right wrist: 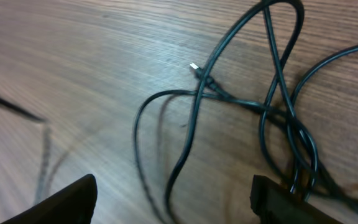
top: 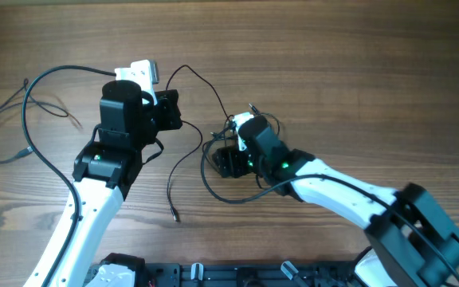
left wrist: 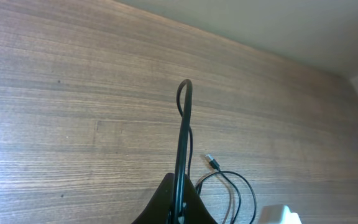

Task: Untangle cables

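**Two pincers at a knot of cables on a wooden desk**
The cables [top: 213, 148] lie on the desk [top: 333, 64], knotted just in front of the right pincer [top: 223, 159]. In the right wrist view its fingers stand apart and hold nothing. The crossed loops [right wrist: 253, 104] sit ahead of it, nearer its right finger, and a small plug [right wrist: 194, 67] lies beyond them. The left pincer [top: 175, 112] is near, up and to the left of the right pincer in the overhead view. Its fingers are together, clamped on one strand [left wrist: 182, 143] that rises from them in a narrow upright loop. The strand's other end runs from the left pincer down and left of the right pincer and ends in a plug [top: 174, 216] flat on the desk.
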Tool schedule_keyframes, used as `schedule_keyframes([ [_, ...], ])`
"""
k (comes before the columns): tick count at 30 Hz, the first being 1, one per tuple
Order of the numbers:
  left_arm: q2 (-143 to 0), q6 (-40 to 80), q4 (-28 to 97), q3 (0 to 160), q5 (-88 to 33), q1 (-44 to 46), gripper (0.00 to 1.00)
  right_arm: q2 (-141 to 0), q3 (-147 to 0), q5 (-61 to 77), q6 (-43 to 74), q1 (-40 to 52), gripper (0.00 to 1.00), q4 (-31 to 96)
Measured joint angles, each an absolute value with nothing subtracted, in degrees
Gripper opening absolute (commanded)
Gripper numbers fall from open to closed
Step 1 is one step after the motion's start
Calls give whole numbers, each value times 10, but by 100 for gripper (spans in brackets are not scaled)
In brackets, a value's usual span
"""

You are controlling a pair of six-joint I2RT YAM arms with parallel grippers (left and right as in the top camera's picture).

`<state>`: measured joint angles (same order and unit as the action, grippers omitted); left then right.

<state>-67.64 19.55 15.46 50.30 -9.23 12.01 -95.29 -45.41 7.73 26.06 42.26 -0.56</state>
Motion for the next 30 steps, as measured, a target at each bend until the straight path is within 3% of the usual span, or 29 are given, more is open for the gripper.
schedule_keyframes([
  [2, -676, 195, 154, 503, -92, 120, 4, -978, -454, 72, 261, 427, 41, -29],
  [4, -676, 195, 155, 503, -92, 120, 4, -1002, -454, 70, 258, 430, 9, -51],
  [5, -676, 196, 157, 503, -92, 120, 4, -1004, -453, 70, 258, 431, 4, -60],
  [8, -676, 195, 167, 503, -88, 120, 4, -1001, -454, 70, 258, 427, 4, -83],
  [12, -675, 195, 171, 503, -72, 112, 4, -947, -454, 64, 270, 378, 4, -9],
  [22, -586, 227, 117, 505, -64, -45, 4, -634, -455, -41, 275, 103, 4, 254],
  [30, -538, 321, 113, 505, -77, -159, 4, -566, -455, -56, 292, -128, 4, 390],
])
